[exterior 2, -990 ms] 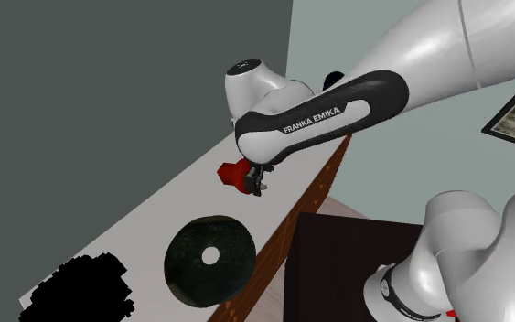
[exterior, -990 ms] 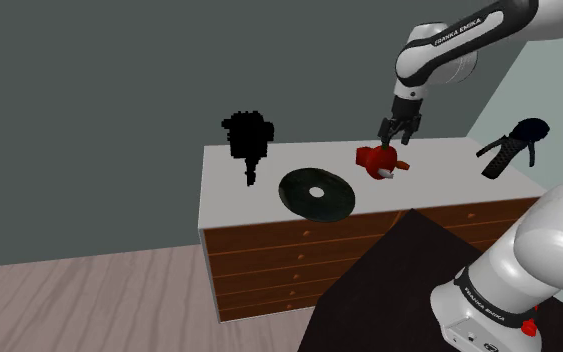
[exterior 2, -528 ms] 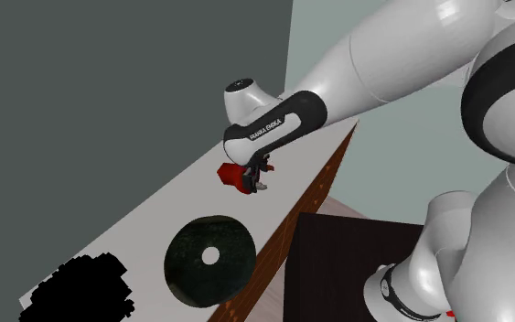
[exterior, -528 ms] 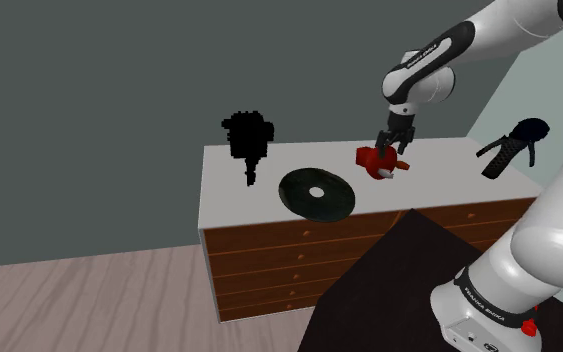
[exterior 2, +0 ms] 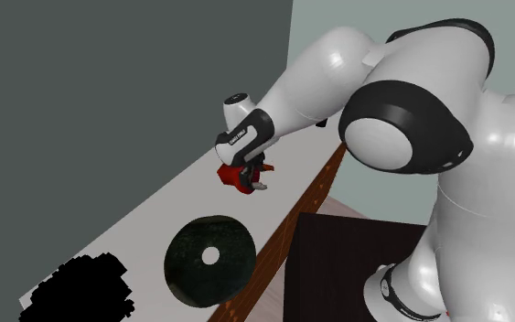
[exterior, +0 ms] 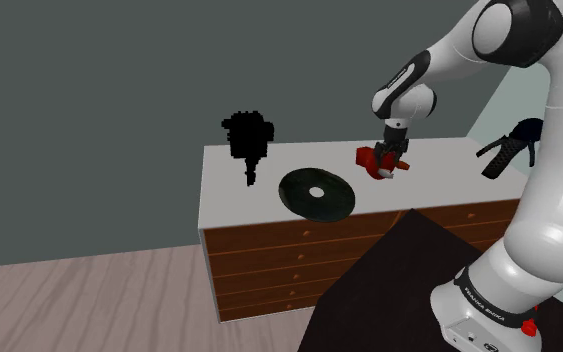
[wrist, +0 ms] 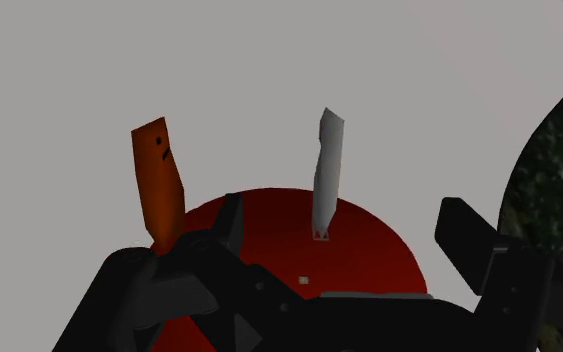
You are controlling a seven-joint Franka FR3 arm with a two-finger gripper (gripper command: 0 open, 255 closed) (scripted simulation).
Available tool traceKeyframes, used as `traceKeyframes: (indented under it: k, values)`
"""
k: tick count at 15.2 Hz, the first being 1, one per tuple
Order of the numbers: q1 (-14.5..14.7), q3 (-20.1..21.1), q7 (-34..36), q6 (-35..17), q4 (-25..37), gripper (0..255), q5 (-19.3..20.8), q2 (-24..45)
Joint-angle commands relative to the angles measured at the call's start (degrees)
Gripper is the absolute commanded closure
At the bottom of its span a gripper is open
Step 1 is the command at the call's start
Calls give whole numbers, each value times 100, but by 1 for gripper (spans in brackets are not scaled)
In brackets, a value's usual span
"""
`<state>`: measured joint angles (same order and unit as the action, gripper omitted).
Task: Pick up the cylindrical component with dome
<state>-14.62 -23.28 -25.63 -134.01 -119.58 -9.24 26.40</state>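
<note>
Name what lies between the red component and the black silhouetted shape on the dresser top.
A dark disc with a centre hole, lying flat; the second exterior view shows it.

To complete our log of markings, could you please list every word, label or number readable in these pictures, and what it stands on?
White lettering on the arm's dark forearm link: too small to read.
White lettering on the dark band at the arm's base: too small to read.
Black marks on the orange prong of the red component: no legible characters.
Nothing else carries text.
</note>
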Motion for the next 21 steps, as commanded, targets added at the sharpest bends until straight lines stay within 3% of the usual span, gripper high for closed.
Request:
traceKeyframes:
  k: [1,9,10,21]
  values:
    - [-72,54,-50,-49,146,0,-89,217]
    - [-188,207,-152,-399,210,0,-281,647]
    - [-189,208,-155,-408,200,255,-282,646]
    - [-151,159,-122,-296,184,255,-224,513]
